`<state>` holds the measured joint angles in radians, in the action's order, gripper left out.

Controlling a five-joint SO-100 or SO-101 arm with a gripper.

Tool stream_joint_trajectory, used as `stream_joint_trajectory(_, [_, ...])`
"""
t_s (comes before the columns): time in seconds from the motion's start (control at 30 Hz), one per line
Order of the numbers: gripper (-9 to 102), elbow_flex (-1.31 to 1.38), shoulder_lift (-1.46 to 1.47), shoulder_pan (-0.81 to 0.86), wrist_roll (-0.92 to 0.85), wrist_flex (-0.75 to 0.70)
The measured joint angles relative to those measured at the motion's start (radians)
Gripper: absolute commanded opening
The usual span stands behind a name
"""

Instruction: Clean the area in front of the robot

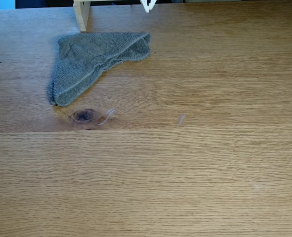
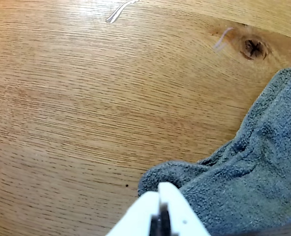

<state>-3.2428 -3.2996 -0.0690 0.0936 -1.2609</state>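
The oak-grain bench [image 1: 195, 177] is spreading across the whole fixed view, plank seams running from 9 to 3 o'clock. The grey terry cloth [image 1: 94, 61] is lying crumpled and folded toward 11 o'clock from frame centre, roughly triangular, one corner pointing down toward 7 o'clock; its upper edge is sitting just beside the foot of the pale wooden post [image 1: 81, 15] standing at the 12 o'clock edge. The dark knot [image 1: 84, 116] is showing just below the cloth's lower corner, with a whitish smear [image 1: 107, 117] at its 3 o'clock side and a fainter smear [image 1: 181, 120] further out toward 3 o'clock. The white jaws [image 1: 148, 5] are peeking in at the 12 o'clock edge, above the cloth's right end. In the wrist view the jaws [image 2: 160, 196] are entering from 6 o'clock, tips pressed together with only a thin dark slit between, hanging over the cloth's near edge [image 2: 243, 172]; whether any fabric is pinched I cannot tell.
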Motion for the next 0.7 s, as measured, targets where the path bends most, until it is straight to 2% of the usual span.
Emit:
stream_joint_trajectory(0.33, [0, 0.0, 0.11, 0.0, -0.051, 0.04])
stream_joint_trajectory(0.7, [0, 0.0, 0.002, -0.063, -0.123, 0.005])
